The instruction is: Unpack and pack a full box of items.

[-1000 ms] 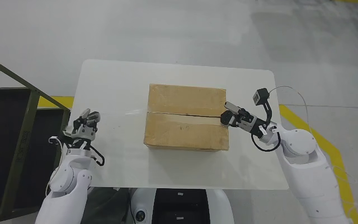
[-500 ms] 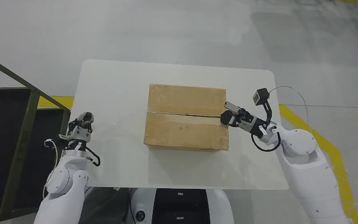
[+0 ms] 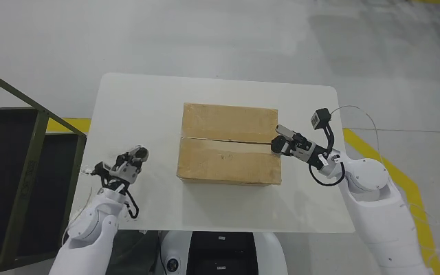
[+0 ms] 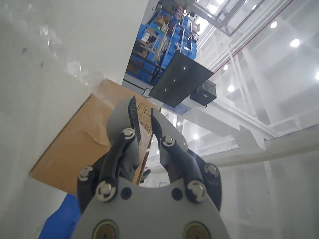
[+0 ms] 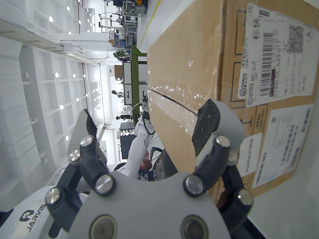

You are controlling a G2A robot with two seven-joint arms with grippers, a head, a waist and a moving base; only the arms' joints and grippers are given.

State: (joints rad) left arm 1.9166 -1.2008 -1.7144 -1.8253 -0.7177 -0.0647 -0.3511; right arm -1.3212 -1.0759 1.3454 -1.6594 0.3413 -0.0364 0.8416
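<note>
Swinging inward from the table's [image 3: 137, 96] left edge, my left gripper [image 3: 136, 154] is nearing the closed box [image 3: 229, 143] sitting at centre, fingers barely parted, empty. I'm holding my right gripper [image 3: 280, 139] wide open, empty, at the box's right end.

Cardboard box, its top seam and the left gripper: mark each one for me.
cardboard box [image 3: 229, 159], top view, on the near top flap.
top seam [image 5: 172, 100], right wrist view, midway along the slit between the flaps.
left gripper [image 4: 141, 105], left wrist view, midway between its fingertips.
</note>
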